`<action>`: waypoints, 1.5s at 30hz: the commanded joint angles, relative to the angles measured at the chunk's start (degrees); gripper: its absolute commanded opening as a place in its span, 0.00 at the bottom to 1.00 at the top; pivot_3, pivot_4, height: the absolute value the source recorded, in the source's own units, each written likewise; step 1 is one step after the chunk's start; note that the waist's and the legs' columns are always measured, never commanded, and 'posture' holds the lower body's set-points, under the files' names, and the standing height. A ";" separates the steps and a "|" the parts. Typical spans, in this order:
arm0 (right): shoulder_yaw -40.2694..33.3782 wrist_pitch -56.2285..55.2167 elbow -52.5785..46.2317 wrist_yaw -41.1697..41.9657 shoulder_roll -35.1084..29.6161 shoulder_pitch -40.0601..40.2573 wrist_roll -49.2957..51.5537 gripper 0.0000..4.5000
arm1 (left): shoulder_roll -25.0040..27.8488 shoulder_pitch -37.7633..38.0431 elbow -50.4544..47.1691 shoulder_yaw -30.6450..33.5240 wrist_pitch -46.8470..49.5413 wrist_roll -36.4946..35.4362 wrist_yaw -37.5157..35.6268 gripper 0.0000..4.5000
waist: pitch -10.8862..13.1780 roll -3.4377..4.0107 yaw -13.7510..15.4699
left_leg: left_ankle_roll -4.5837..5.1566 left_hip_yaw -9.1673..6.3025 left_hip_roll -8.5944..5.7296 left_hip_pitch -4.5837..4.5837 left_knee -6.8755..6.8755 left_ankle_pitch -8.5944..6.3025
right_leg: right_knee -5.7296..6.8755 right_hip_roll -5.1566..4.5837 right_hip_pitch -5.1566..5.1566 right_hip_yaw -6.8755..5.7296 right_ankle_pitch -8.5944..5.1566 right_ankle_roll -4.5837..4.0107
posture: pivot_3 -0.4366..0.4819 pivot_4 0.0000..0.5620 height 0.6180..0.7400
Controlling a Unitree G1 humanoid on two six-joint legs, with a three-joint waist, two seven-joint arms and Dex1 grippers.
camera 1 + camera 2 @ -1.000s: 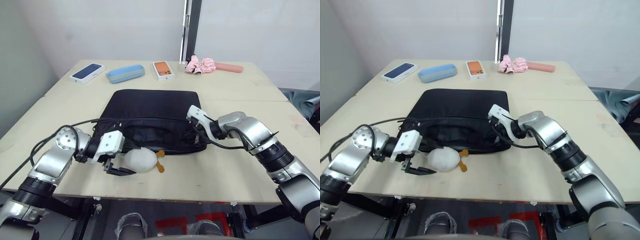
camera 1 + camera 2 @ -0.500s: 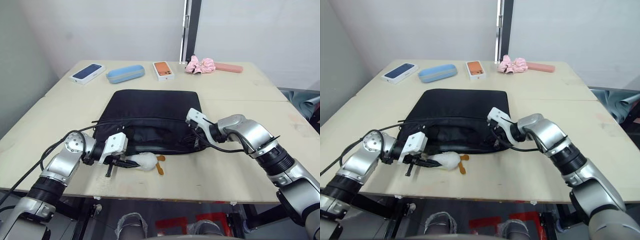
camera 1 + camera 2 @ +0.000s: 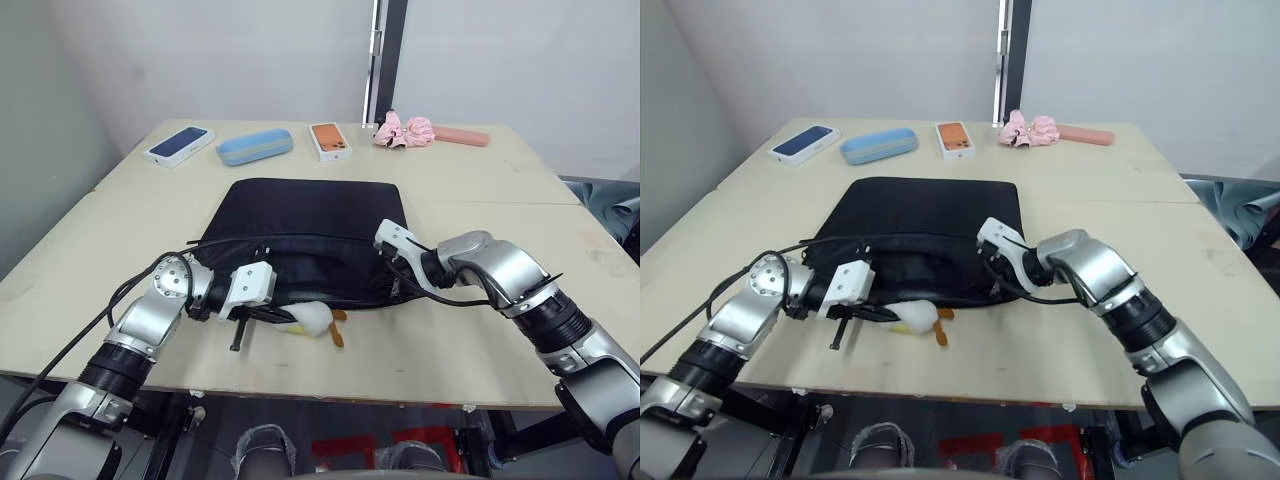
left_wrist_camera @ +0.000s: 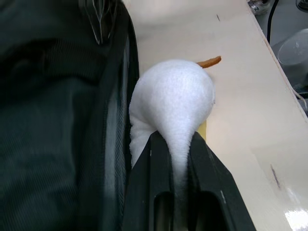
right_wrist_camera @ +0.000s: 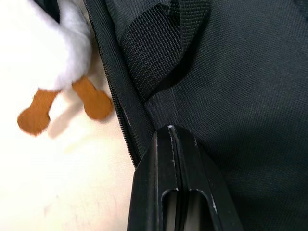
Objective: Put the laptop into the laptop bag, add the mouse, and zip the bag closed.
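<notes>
Now the left pincer [image 4: 172, 144] pinches the white plush [image 3: 310, 319] against the laptop bag [image 3: 310, 215] mouth, lower centre; right pincer [image 5: 172, 137] closed on its edge.

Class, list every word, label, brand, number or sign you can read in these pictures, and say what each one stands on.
No text can be read.
Dark blue phone box: any print too small to read.
Orange phone box: any print too small to read.
Black fabric laptop bag: no label shows.
</notes>
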 commanded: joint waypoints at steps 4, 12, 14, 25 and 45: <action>-8.76 2.67 -0.51 -0.39 0.26 -5.61 4.75 0.00 | 0.25 -0.30 -1.08 -0.58 -1.08 0.77 0.27 0.01 | 0.00 0.00 -0.19 | 0.00 0.01 0.01 0.01 -0.01 0.00 | -0.01 0.01 0.00 0.00 0.00 0.00 | 0.48 0.27 1.00; 3.82 -2.10 6.78 -4.43 1.41 -5.24 -6.28 0.00 | 0.24 0.53 -1.36 -0.46 -1.87 0.43 0.30 0.01 | -0.01 -0.01 -0.16 | -0.01 0.00 0.00 0.00 0.00 0.00 | 0.00 0.00 0.00 -0.01 0.00 0.00 | 0.48 0.27 1.00; 6.72 -3.26 6.86 -3.82 1.16 -4.48 -8.27 0.00 | 0.05 0.35 -1.25 -0.36 -2.02 0.24 0.39 0.01 | -0.06 -0.02 -0.20 | -0.01 0.00 0.00 -0.02 -0.02 0.00 | -0.01 0.01 -0.02 -0.02 -0.01 0.00 | 0.48 0.27 1.00; 6.75 -4.51 7.63 -1.53 1.98 -4.54 -10.68 0.00 | -4.45 -4.46 -0.34 -2.41 1.24 0.79 2.15 0.01 | -0.18 -0.03 -0.37 | -0.02 0.02 0.00 0.32 0.01 -0.01 | 0.04 0.00 0.29 0.04 -0.01 -0.01 | 0.48 0.27 1.00; 5.16 -3.38 7.30 -1.63 2.55 -3.62 -11.76 0.00 | -15.92 -7.68 1.52 -8.46 4.53 1.64 4.55 0.09 | -0.18 -0.03 -0.52 | -0.01 0.04 0.00 0.30 -0.04 -0.01 | -0.02 0.01 0.27 0.05 -0.01 -0.01 | 0.48 0.27 1.00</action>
